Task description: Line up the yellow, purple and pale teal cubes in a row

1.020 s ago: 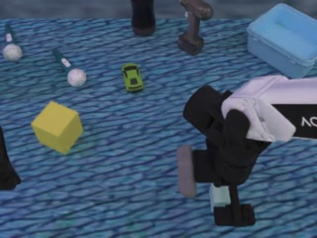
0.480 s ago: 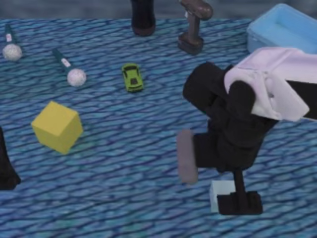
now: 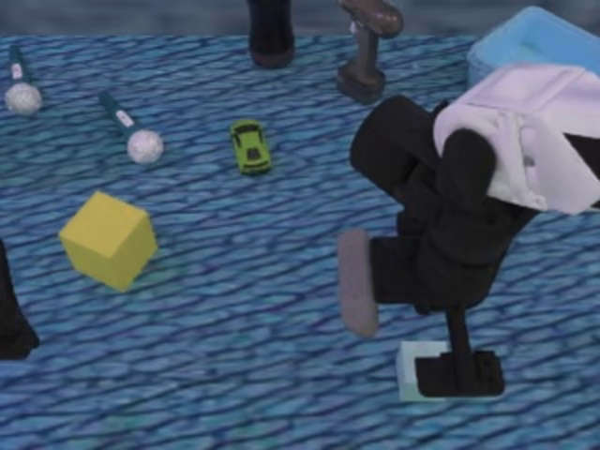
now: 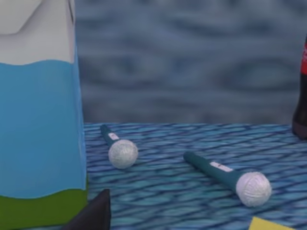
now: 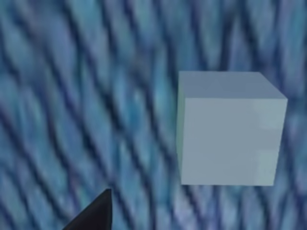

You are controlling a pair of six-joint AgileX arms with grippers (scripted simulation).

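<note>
Blue woven-pattern tabletop (image 3: 234,309). Left hand (image 3: 11,323) parked at left edge, finger state can't tell. Two mics (image 3: 141,141) upper left, yellow cube (image 3: 108,239) left of centre, sitting skewed. Green car (image 3: 250,146) beyond it, toward centre. Right hand (image 3: 459,370) hangs over the teal cube (image 3: 412,370) at lower right; whether its fingers are apart or clamped, can't tell. Right wrist view: teal cube flat on the cloth. Purple cube not visible.
</note>
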